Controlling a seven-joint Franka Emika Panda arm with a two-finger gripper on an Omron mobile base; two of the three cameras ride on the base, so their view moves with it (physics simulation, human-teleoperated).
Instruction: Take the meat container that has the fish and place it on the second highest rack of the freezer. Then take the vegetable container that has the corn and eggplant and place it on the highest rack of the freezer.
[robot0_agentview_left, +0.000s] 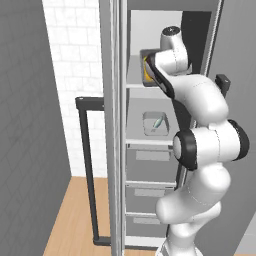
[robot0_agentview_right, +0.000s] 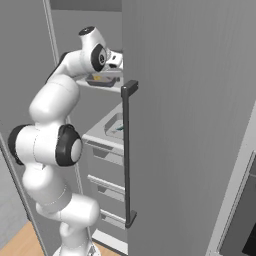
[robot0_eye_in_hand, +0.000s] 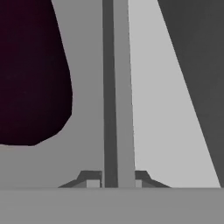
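One tray (robot0_agentview_left: 148, 131) on a freezer (robot0_agentview_left: 150, 170) rack, one tilted at the highest rack — wood floor (robot0_agentview_left: 75, 215), jaws astride rim (robot0_eye_in_hand: 117, 87), grip unclear.

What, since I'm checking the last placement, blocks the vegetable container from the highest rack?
Nothing visible does. The vegetable container still appears tilted at the highest rack, with the gripper astride its wall. The fish lies one shelf below, out of the way.

eggplant (robot0_eye_in_hand: 30, 74) cut off by frame edge, corn (robot0_agentview_left: 146, 70) mostly hidden behind arm
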